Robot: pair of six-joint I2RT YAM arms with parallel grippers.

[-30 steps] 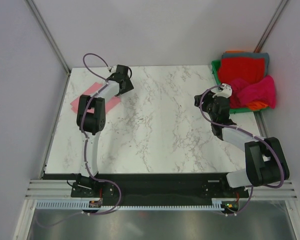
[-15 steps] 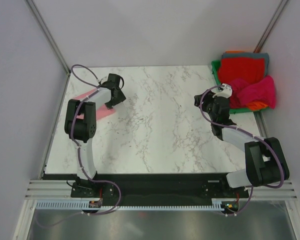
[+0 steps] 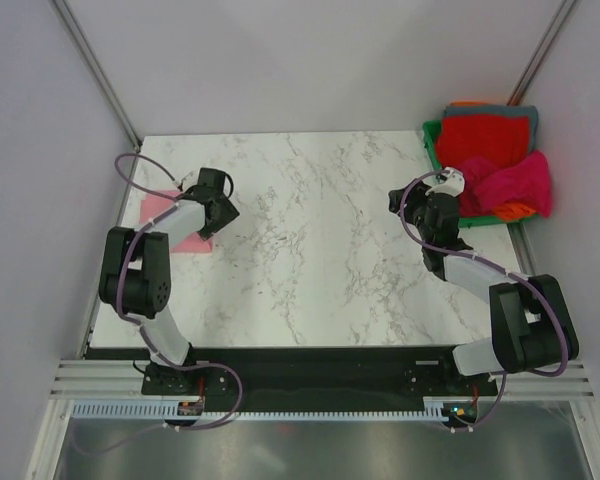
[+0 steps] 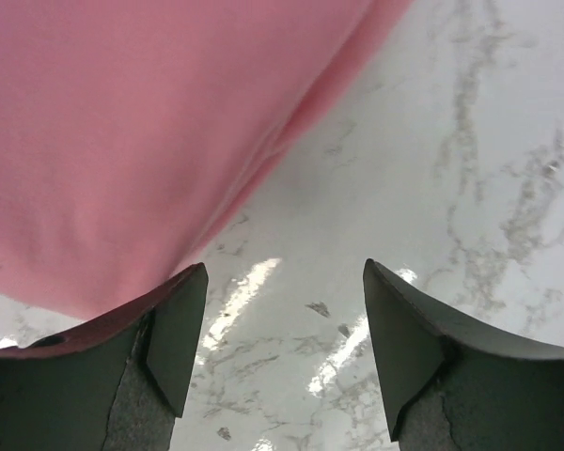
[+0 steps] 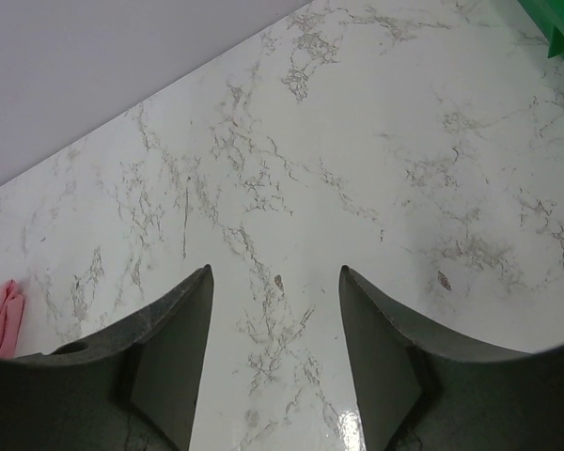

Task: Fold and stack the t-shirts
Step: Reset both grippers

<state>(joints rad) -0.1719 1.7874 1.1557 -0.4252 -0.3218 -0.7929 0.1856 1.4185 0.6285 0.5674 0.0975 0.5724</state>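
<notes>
A light salmon-pink cloth t-shirt lies folded flat at the far left of the white marble-patterned surface, partly hidden under the left arm. The left arm's fingers hang just above the shirt's right edge. They are spread apart with only bare marble between them. The cloth's edge runs right by one fingertip, and I cannot tell whether they touch.

At the far right corner a green plastic bin holds a loose heap of tees: a red one on top, a magenta one spilling over the near side, with orange and teal-grey showing beneath. The right arm's fingers hover beside the bin over bare marble, parted and holding nothing.
</notes>
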